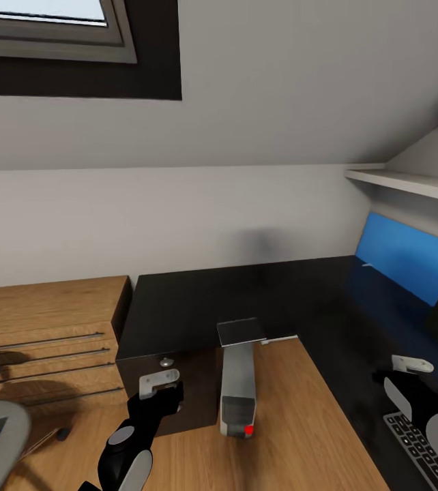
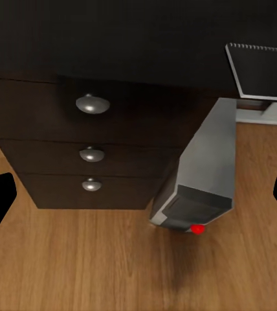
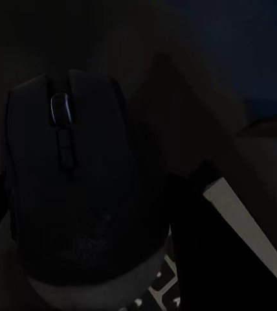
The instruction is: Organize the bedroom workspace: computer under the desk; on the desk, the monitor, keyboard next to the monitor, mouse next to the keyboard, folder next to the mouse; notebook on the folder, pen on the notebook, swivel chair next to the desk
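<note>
The computer [image 1: 238,389] lies beside the desk's [image 1: 246,293] drawer block; left gripper [image 1: 157,392] hovers near, jaws spread; right gripper's [image 1: 400,378] jaw state is unclear.

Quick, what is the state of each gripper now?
Left gripper: open, holding nothing, above the floor near the computer.
Right gripper: cannot be told; the mouse is right before it.

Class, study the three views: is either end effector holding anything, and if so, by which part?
Left end effector is open and empty, facing the drawers. Right end effector hovers at the mouse; whether it grips cannot be told.
</note>
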